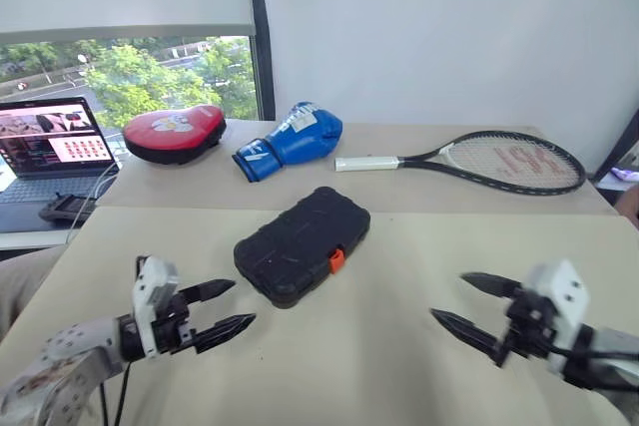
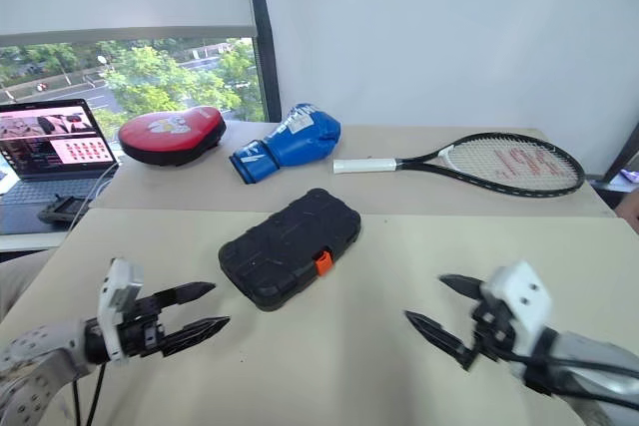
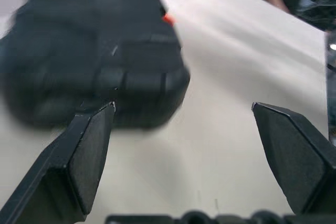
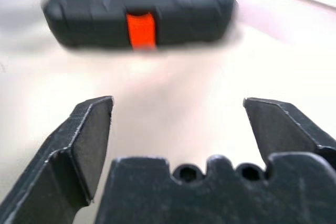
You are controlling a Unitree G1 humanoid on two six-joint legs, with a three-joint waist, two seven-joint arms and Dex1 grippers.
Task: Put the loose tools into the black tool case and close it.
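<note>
Head views: black tool case (image 1: 302, 244) lies closed mid-surface (image 1: 399, 346), left gripper (image 1: 226, 308) at its 7 o'clock, right gripper (image 1: 477, 304) at 4 o'clock, both empty with fingers apart; left wrist view: case's textured corner; right wrist view: its orange latch (image 4: 140, 30) face-on.

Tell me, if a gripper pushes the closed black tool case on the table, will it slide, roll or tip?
The black tool case lies flat and low, so it would probably slide, not tip or roll. Its moulded shell looks stiff. Its textured surface should give some grip.
</note>
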